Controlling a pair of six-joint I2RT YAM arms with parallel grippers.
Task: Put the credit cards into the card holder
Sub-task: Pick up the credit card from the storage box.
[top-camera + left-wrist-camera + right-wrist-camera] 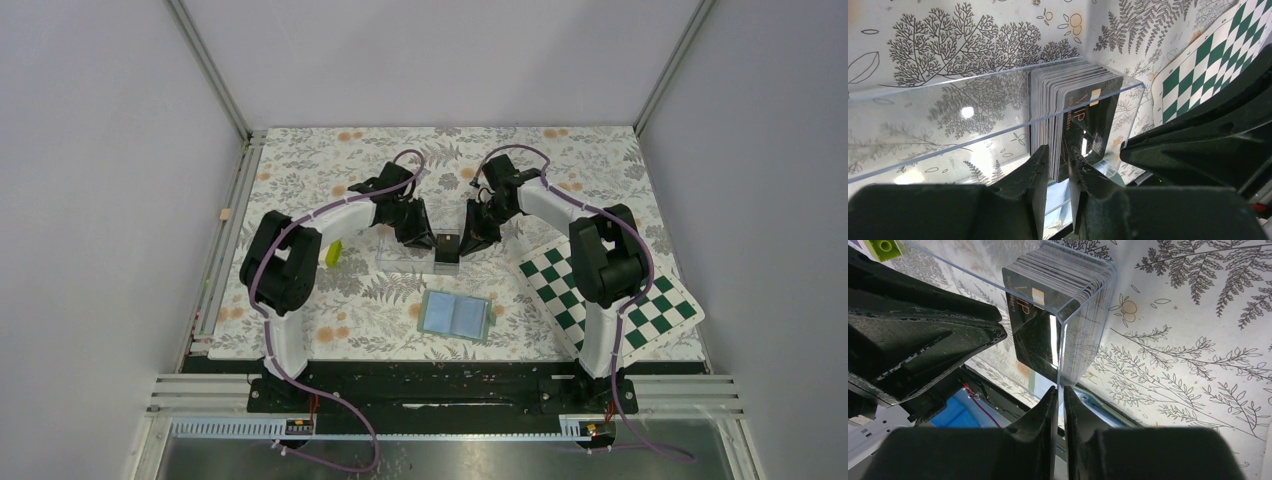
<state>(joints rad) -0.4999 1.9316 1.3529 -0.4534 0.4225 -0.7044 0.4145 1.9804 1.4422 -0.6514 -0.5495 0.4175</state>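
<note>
**Operator:** Where are the cards?

**Technician:** The cards (1088, 117) stand on edge as a packed stack inside the box (948, 115), a clear case lying at mid-bench. In the top view the stack fills the box's right end. The front card is black, with gold "VIP" lettering and a small pale patch.

**Operator:** Where is the holder?

**Technician:** The holder (455, 315) lies open and flat with its pale blue-grey pockets up. It sits between the box and the near edge of the bench (330, 160), roughly centred between the two arm bases. It is apart from the box and from both grippers.

**Operator:** What is the state of the left gripper?

**Technician:** The left gripper (1059, 167) comes over the box from the left and sits at the stack. Its jaws stand a narrow gap apart, with the edges of a few cards in that gap. I cannot tell whether the jaws press on them.

**Operator:** What is the state of the right gripper?

**Technician:** The right gripper (1060, 400) meets the same end of the box from the right. Its jaws are almost together and clamped on the box's end wall, which runs into the slit between them.

**Operator:** What else is on the bench?

**Technician:** A green-and-white board (655, 310) lies at the right edge, partly under the right arm. A small green block (333, 252) sits just left of the box.
</note>
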